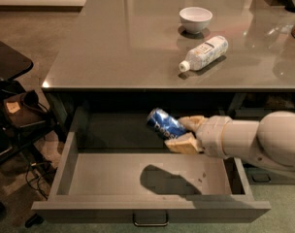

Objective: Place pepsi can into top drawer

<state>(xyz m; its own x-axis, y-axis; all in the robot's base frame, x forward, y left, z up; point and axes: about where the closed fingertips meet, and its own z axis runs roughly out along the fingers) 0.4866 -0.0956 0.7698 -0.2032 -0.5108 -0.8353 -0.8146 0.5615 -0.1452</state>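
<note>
The blue pepsi can [163, 124] lies tilted in my gripper [182, 133], held above the back half of the open top drawer [113, 178]. The gripper's tan fingers [182, 143] are shut on the can's right end, one above and one below. My white arm reaches in from the right. The can's shadow falls on the drawer's flat grey bottom. The drawer is pulled out wide below the counter edge, with a small dark handle [150, 221] on its front.
On the grey counter [128, 47] lie a clear plastic bottle with a white label [204, 52] and a white bowl [195, 18]. A dark chair and cables [16, 115] stand at the left. Narrower drawers [261, 177] sit at the right, behind my arm.
</note>
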